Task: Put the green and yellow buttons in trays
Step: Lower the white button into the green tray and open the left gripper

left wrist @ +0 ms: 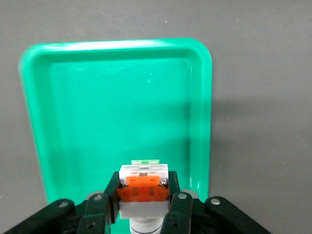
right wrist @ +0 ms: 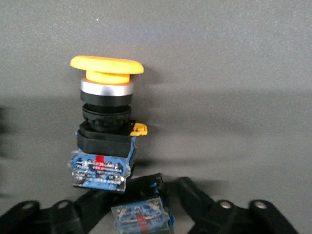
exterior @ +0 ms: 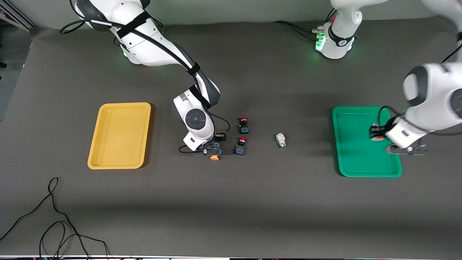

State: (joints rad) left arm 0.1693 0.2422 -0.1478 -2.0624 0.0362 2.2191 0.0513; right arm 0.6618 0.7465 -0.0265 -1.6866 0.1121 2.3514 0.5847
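My left hand grips the orange-marked white button over the green tray, lower right, ready to release. My right hand, low at centre, I cannot tell its grip; it is at a yellow-capped button.

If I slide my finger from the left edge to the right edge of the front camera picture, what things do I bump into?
yellow tray → right claw over a yellow-capped button → two red-capped buttons, one nearer the camera → white button with the green mark → green tray → left claw holding the white button with the orange mark

Even overhead light, soft shadows beside the trays, motion-blurred left arm.
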